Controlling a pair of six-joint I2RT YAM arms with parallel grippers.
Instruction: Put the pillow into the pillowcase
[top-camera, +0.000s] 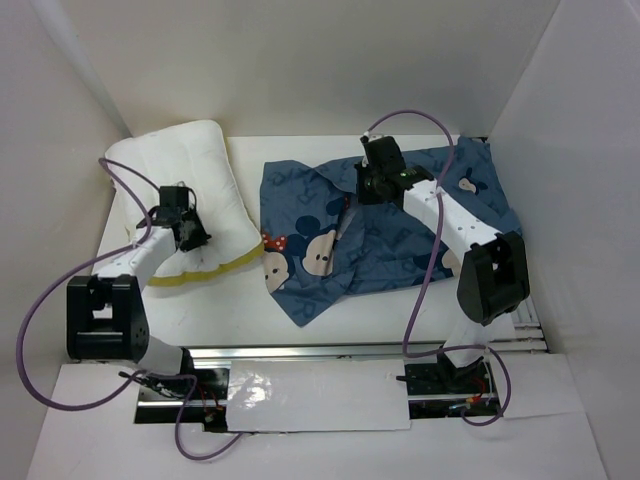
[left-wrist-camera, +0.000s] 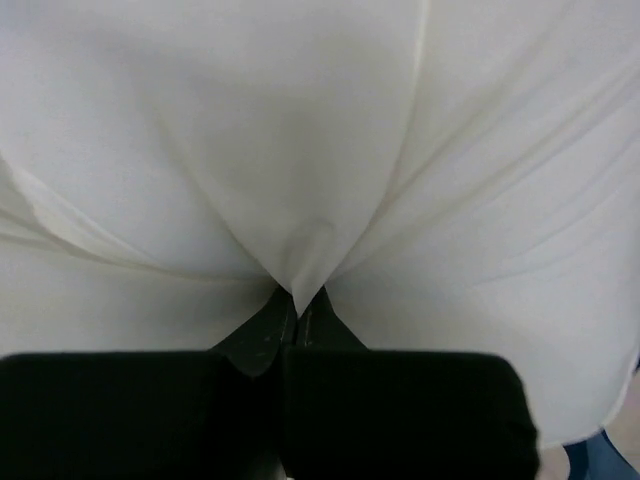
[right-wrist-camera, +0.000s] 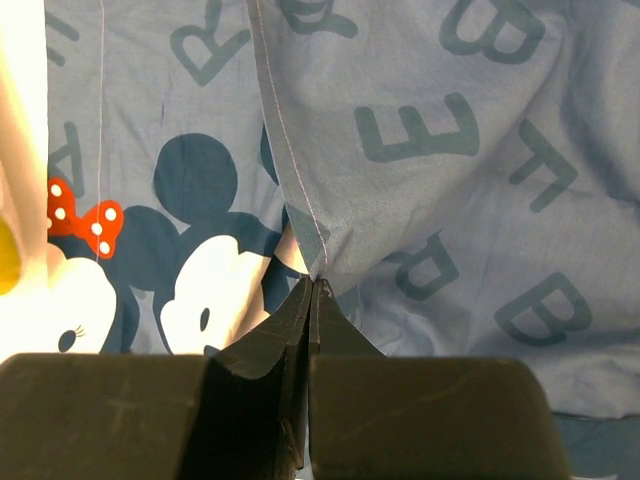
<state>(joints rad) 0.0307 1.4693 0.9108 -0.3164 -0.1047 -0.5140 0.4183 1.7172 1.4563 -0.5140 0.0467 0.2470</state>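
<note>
The white pillow (top-camera: 195, 175) lies at the back left of the table, its pale-yellow seam along the near edge. My left gripper (top-camera: 192, 232) rests on its near half, shut on a pinched fold of the pillow (left-wrist-camera: 300, 150). The blue pillowcase (top-camera: 400, 240) with letters and mouse faces is spread crumpled at centre right, its left edge touching the pillow. My right gripper (top-camera: 372, 185) sits over its upper middle, shut on a stitched hem of the pillowcase (right-wrist-camera: 330, 190), lifting a fold beside a mouse face with a red bow.
White walls (top-camera: 60, 120) enclose the table on the left, back and right. A metal rail (top-camera: 320, 352) runs along the near edge between the arm bases. Purple cables (top-camera: 430, 180) loop over both arms.
</note>
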